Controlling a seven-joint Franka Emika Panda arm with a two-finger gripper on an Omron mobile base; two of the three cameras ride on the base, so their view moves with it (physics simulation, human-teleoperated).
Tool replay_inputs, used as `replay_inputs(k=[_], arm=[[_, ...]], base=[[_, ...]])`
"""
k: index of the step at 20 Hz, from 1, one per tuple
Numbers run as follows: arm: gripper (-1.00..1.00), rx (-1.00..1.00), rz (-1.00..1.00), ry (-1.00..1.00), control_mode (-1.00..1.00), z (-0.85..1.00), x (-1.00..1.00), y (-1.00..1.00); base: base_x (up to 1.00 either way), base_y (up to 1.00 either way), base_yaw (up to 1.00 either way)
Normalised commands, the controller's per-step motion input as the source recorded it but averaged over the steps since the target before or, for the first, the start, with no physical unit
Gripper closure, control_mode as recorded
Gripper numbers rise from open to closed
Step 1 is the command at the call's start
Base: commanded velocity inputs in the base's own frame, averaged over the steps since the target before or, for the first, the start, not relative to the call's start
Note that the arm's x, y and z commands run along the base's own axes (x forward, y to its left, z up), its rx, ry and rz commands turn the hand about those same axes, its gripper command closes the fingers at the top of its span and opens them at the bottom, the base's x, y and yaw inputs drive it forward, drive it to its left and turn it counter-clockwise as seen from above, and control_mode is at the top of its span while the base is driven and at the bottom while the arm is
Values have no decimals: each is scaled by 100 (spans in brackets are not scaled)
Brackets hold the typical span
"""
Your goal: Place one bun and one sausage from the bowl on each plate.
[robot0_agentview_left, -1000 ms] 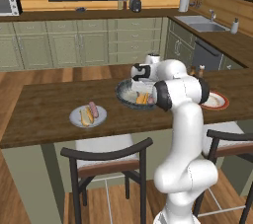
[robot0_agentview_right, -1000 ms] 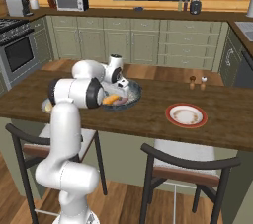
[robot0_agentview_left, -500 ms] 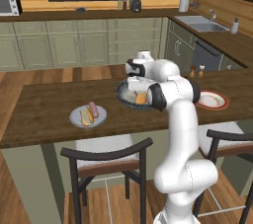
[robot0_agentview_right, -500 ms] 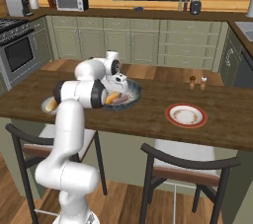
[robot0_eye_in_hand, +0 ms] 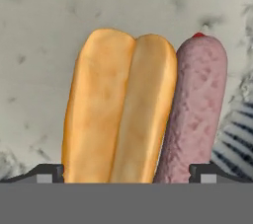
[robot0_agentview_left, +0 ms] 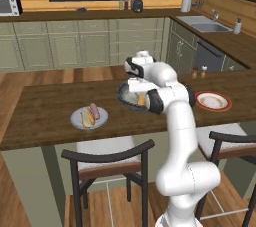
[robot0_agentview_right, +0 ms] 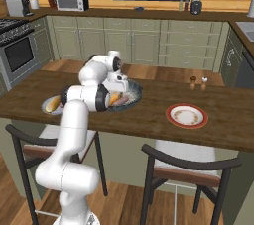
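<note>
1. Inside the bowl [robot0_agentview_left: 131,99] on the counter [robot0_agentview_left: 45,116], the tool [robot0_eye_in_hand: 126,171] was seen spread wide and holding nothing, its tips astride the bun [robot0_eye_in_hand: 121,104] and part of the sausage [robot0_eye_in_hand: 195,112].
2. The grey plate [robot0_agentview_left: 77,119] was already filled; the red-rimmed plate [robot0_agentview_left: 213,101] lay bare, so a pick for it was judged in hand.
3. Bun and sausage lay side by side, touching, long axes pointing away from the tool.
4. Next, closing on one alone was judged necessary.
</note>
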Motion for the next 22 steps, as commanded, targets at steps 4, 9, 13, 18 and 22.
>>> replay_inputs(k=[4,9,13,18,22], arm=[[-100,0,5,2,-100,-39,0,4],[-100,-4,5,1,-100,-60,0,2],[-100,-9,6,0,-100,-81,0,0],[-100,-1,7,0,-100,-39,-6,0],[100,0,7,0,-100,-24,-4,6]], base=[[0,0,0],[0,0,0],[0,0,0],[0,0,0],[0,0,0]])
